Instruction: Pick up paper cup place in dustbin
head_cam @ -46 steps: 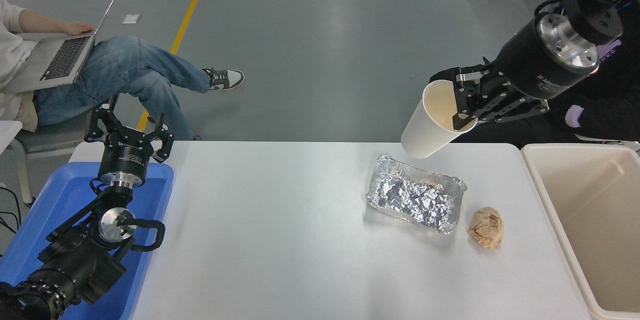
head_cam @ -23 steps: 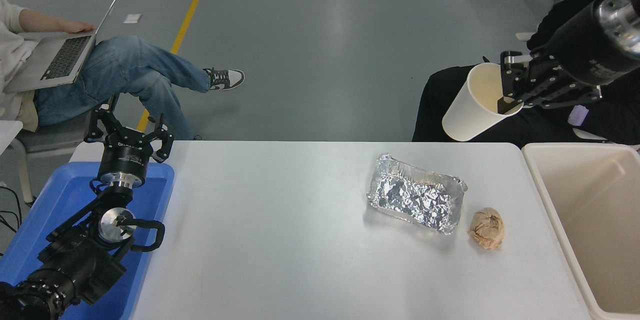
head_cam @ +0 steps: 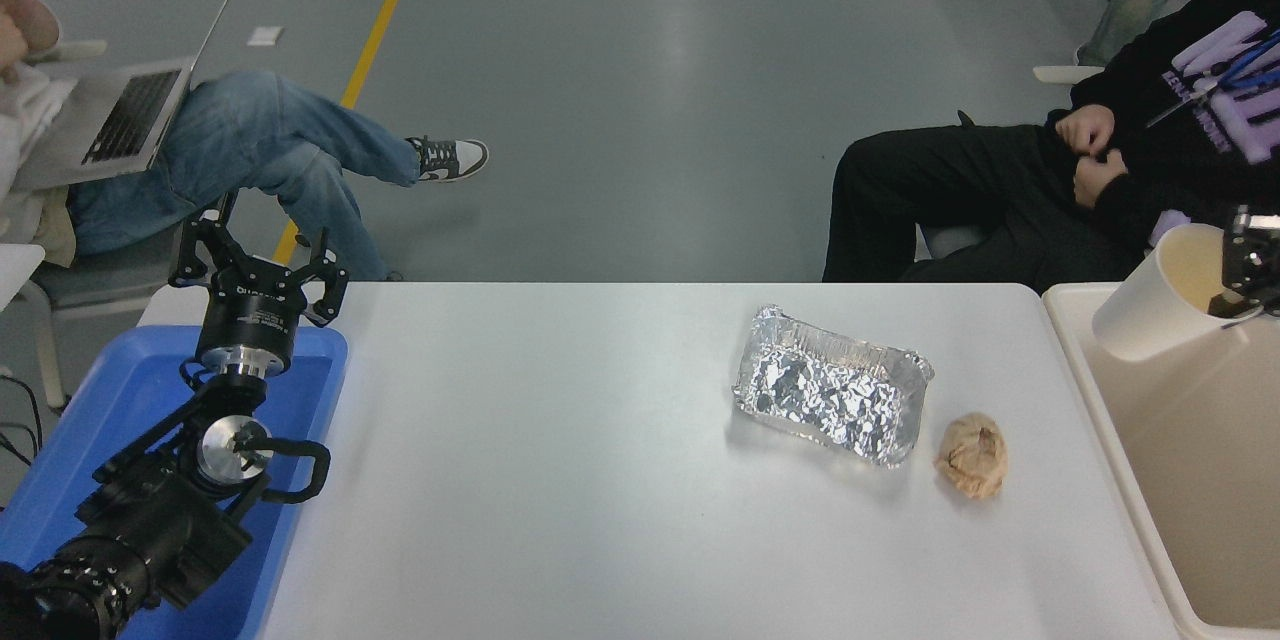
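From the head view, the right gripper (head_cam: 1245,295) enters at the right edge, only its tip in frame, held above the far end of the dustbin (head_cam: 1100,390). Its fingers (head_cam: 1243,255) pinch the rim of the paper cup (head_cam: 1150,305), one inside the mouth and one outside. The cup hangs tilted, its mouth toward the right edge, over the bin's far-left corner and clear of the bench (head_cam: 560,480).

The left arm is parked at the lower left over the blue tray (head_cam: 110,400), its left gripper (head_cam: 258,265) pointing away with fingers spread wide, holding nothing. White lettering on its wrist is too small to read.

A foil tray (head_cam: 830,400) and a crumpled brown paper ball (head_cam: 972,455) lie on the bench just beside each other.
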`<action>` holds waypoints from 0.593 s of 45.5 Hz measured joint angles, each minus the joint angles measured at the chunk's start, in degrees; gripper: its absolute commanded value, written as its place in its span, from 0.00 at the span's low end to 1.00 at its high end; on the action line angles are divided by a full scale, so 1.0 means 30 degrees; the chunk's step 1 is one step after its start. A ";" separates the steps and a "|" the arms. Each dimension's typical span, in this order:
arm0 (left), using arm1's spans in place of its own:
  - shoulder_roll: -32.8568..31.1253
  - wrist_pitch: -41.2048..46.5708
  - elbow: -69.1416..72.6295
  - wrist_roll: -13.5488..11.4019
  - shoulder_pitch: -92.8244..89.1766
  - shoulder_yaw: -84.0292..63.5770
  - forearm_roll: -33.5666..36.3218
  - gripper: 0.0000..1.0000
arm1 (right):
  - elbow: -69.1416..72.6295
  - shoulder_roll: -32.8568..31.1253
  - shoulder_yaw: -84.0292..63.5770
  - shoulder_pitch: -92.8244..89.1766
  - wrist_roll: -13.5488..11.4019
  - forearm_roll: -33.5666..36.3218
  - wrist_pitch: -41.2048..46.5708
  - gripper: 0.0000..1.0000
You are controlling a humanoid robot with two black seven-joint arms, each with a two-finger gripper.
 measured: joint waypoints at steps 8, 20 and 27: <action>-0.0001 -0.0001 -0.0004 -0.0001 0.0000 -0.0001 0.0010 0.99 | -0.1008 -0.1582 0.0552 -0.2794 0.0014 -0.0527 -0.3321 0.00; -0.0005 0.0000 -0.0002 -0.0001 0.0003 0.0001 0.0010 0.99 | -0.5062 -0.2296 0.4619 -1.0142 0.0035 -0.0744 -0.6266 0.00; -0.0001 0.0000 0.0000 0.0000 0.0001 0.0000 0.0010 0.99 | -0.8051 -0.1892 0.8279 -1.4787 0.0102 -0.0770 -0.6935 0.00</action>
